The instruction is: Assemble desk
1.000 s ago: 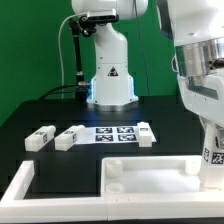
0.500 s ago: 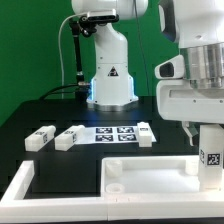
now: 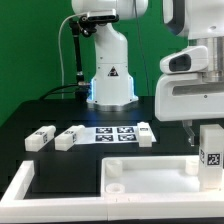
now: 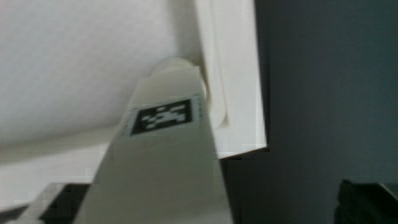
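Since a second ago my pincer [image 4: 214, 205] has stayed at the same height above the upright leg [image 3: 211, 155] and its jaws have spread. The hand hangs above it.

Pincer: open, gripping nothing. In the wrist view the two dark fingertips [image 4: 63, 202] stand well apart, with the leg and its tag between them. There is clear space on one side; I cannot tell about the other.

Upright leg: stands on its own at the near corner of the tabletop [image 3: 150, 188], on the exterior view's right, tag facing the camera. I cannot tell how firmly it sits there.

Tabletop: lies flat on the black surface [image 3: 60, 160], nearest the exterior camera, rim up.

Other parts, all lying on the surface beyond the tabletop:
- first loose leg [image 3: 40, 138], toward the exterior view's left
- second loose leg [image 3: 70, 138], just beside the first
- third loose leg [image 3: 145, 133], at the end of the marker board [image 3: 112, 133] on the exterior view's right

The marker board lies between the second and third legs.

A white border strip [image 3: 20, 185] edges the surface on the exterior view's left.
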### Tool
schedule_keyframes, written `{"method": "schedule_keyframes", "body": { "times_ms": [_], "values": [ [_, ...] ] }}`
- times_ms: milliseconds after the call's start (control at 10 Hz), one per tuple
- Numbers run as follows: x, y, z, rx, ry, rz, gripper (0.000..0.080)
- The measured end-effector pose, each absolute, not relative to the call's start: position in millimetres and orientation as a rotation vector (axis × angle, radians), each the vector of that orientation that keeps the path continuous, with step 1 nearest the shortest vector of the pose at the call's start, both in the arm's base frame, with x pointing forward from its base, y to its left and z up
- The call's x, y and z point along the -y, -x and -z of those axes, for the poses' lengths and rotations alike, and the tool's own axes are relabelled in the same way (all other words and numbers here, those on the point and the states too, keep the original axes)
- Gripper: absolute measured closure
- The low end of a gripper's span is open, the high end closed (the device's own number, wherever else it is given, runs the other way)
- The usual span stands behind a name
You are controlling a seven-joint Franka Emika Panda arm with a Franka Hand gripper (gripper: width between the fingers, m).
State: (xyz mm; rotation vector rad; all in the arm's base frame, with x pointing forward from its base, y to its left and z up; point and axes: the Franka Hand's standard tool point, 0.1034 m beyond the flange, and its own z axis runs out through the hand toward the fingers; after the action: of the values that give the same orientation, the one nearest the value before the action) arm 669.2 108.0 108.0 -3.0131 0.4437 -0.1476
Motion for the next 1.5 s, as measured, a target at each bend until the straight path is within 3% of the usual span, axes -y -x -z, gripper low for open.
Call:
{"method": "schedule_keyframes", "body": {
  "times_ms": [100,200,300,400,1000,1300,1500],
  "values": [
    [-106.9,-669.3,-107.7,-0.475,3.009,0.146,0.0285],
    [-107.0,-669.3,-107.6,-0.485,3.007,0.146,0.0285],
    [-106.2,-668.7,-107.1,-0.589,2.987,0.137,0.0424],
    [-101.9,-668.2,-106.3,-0.718,2.961,0.128,0.0487],
    [-94.7,-662.9,-102.5,-1.954,2.246,-0.055,0.0502],
    [-93.9,-662.5,-102.5,-2.022,2.17,-0.063,0.0505],
    [-93.3,-665.7,-104.2,-1.762,2.395,0.003,0.0505]
  ]
}}
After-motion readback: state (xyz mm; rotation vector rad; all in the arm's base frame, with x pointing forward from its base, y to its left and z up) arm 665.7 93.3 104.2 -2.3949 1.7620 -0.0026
